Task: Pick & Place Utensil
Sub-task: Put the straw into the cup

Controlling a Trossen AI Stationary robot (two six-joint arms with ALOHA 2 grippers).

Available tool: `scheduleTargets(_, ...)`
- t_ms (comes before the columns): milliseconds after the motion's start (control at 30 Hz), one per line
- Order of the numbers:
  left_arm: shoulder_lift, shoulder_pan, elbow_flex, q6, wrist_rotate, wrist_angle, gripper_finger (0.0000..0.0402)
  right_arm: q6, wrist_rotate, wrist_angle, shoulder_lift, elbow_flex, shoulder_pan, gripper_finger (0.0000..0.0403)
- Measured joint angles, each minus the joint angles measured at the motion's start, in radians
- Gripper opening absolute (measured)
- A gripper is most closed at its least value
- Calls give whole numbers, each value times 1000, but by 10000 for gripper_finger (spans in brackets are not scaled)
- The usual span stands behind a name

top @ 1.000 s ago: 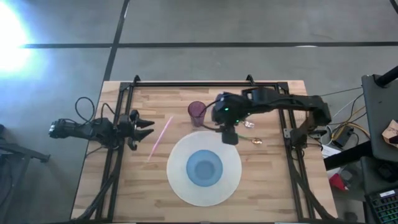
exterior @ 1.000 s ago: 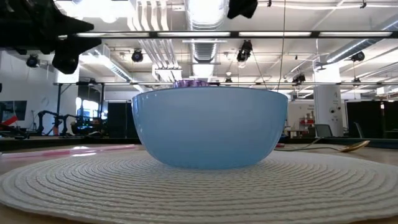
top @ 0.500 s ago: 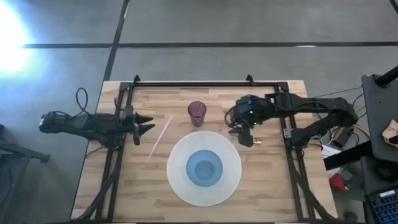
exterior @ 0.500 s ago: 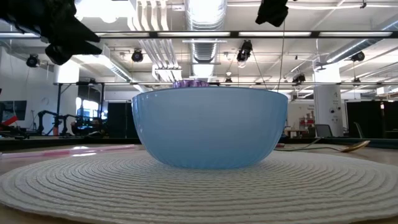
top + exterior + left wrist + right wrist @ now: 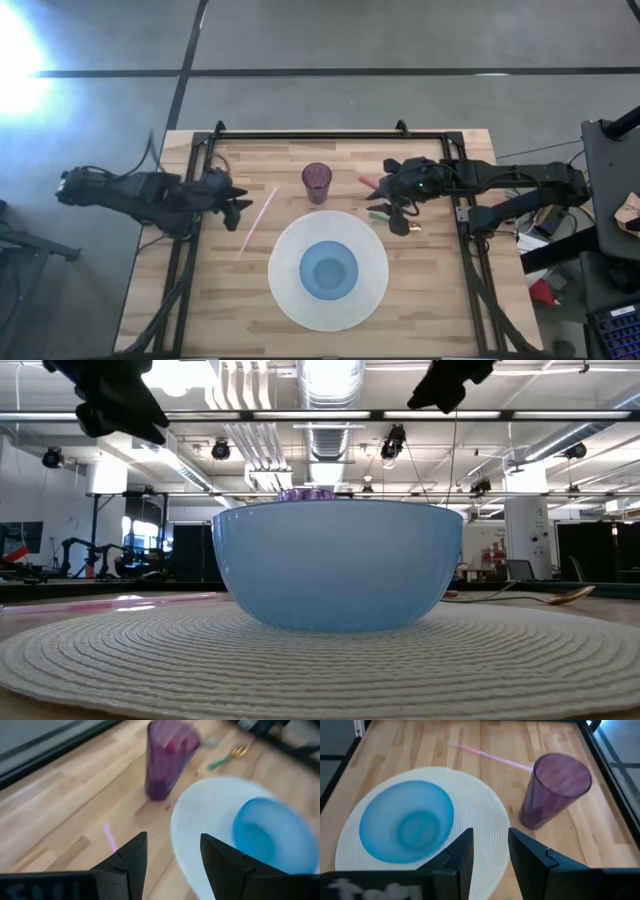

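since a second ago the right gripper (image 5: 397,211) has drawn back from beside the purple cup (image 5: 317,182) toward its own side of the desk (image 5: 440,300), and now hangs over the green-handled spoon (image 5: 398,219), which lies on the wood just past the edge of the white placemat (image 5: 372,295). its fingers (image 5: 461,851) are spread, holding nothing. the left gripper (image 5: 237,199) has shifted slightly at the far side, with the pink straw (image 5: 256,223) just ahead of its parted, empty fingers (image 5: 131,857). the blue bowl (image 5: 329,271) sits in the middle of the placemat, between the two sets of fingers and nearer the right ones. the cup stands upright beyond the mat.
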Motion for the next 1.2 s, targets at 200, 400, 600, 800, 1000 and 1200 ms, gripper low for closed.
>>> scheduleTargets(200, 103, 2, 106, -75, 17, -115, 175, 26, 0, -3, -36, -56, 0, 106)
scheduleTargets(400, 182, 8, 182, -189, 44, -289, 174, 42, -1, -3, -81, -78, 0, 107)
scheduleTargets(600, 218, 8, 174, -284, 104, -345, 174, 70, -1, -4, -128, -77, 0, 112)
scheduleTargets(800, 243, 8, 144, -360, 121, -340, 175, 74, -1, -4, -155, -81, 0, 103)
scheduleTargets(1000, 261, 12, 56, -452, 196, -333, 174, 74, -1, -4, -147, -81, 0, 94)
scheduleTargets(1200, 293, 21, -53, -499, 207, -201, 174, 74, -1, -3, -122, -82, 0, 88)
